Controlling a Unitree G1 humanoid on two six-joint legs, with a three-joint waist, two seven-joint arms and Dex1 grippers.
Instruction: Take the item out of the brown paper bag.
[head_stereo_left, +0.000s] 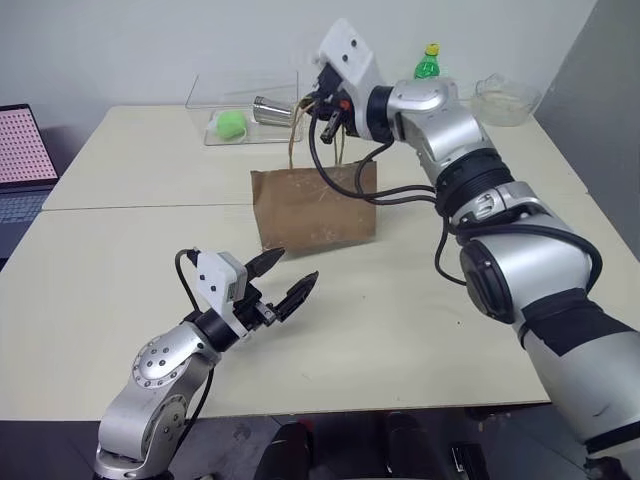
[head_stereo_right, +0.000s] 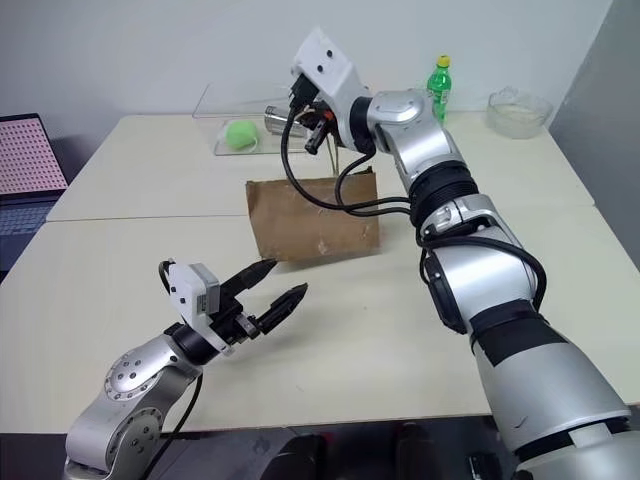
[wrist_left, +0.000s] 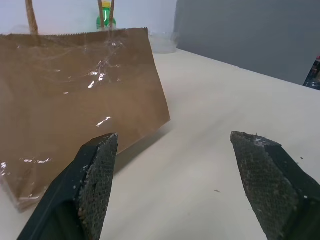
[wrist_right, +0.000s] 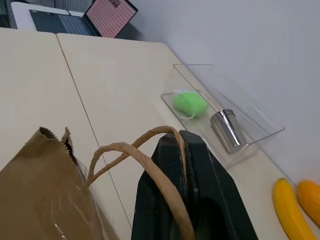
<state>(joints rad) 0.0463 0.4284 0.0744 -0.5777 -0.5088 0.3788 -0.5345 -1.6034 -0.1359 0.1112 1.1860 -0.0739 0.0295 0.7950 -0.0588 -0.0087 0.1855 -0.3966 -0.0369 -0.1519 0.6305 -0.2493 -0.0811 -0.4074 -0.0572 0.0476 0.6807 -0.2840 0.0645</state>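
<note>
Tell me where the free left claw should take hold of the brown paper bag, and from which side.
Likely its top edge at the near corner, coming in from the robot's side. The brown paper bag stands upright with its flat face toward the open left claw, so a pinch over the thin rim suits it. The right claw is shut on the handles.

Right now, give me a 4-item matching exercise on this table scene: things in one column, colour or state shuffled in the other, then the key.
Things:
1. brown paper bag
2. left gripper
3. right gripper
4. green ball

States:
A. jaws shut on a bag handle
B. lies in the clear tray
C. stands upright mid-table
D. jaws wide open, holding nothing

Pairs: 1-C, 2-D, 3-A, 4-B
</note>
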